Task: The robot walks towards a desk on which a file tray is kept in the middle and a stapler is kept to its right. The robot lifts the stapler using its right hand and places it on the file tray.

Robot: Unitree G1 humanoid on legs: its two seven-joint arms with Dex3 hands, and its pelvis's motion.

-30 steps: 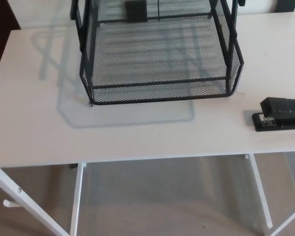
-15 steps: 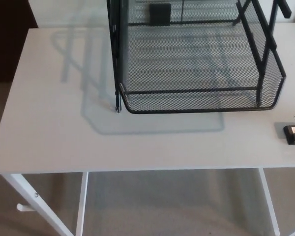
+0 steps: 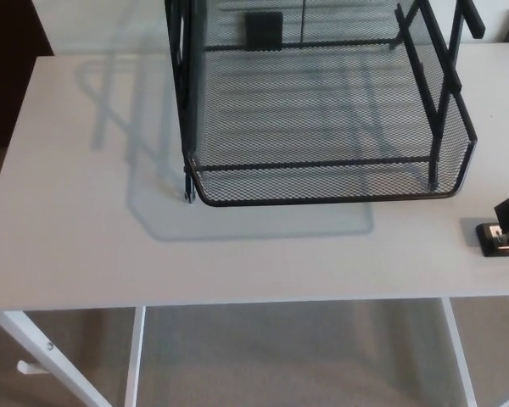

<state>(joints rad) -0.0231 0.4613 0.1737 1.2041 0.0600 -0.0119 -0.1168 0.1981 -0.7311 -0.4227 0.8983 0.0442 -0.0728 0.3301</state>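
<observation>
The white desk (image 3: 85,220) filled most of the frame, its top bare across the left half, with pale legs and a carpeted floor showing below its near edge. The black mesh tray (image 3: 322,182) stood on it in the upper middle and ran off the top of the frame. Its bottom shelf lay open behind a low front wall, and upright posts at the sides rose toward a higher tier that was cut off from view. A small dark block (image 3: 263,30) sat at or behind the tray's far end; what it was could not be told. The stapler (image 3: 505,231) lay on the desk at the right edge of the frame, lower right of the tray's front corner and apart from it, cropped so that only one end showed. Neither hand was in the frame, so nothing could be said of their fingers, and the reach seemed not yet begun. The stapler looked stiff and fairly heavy for its size, black and probably smooth, with a hinged top that might give under pressure. The safest hold seemed to be across its long sides near the middle, thumb on one flank and fingers on the other, so it would hang level. The mesh should bear it readily, and the front looked the clearest way in.
</observation>
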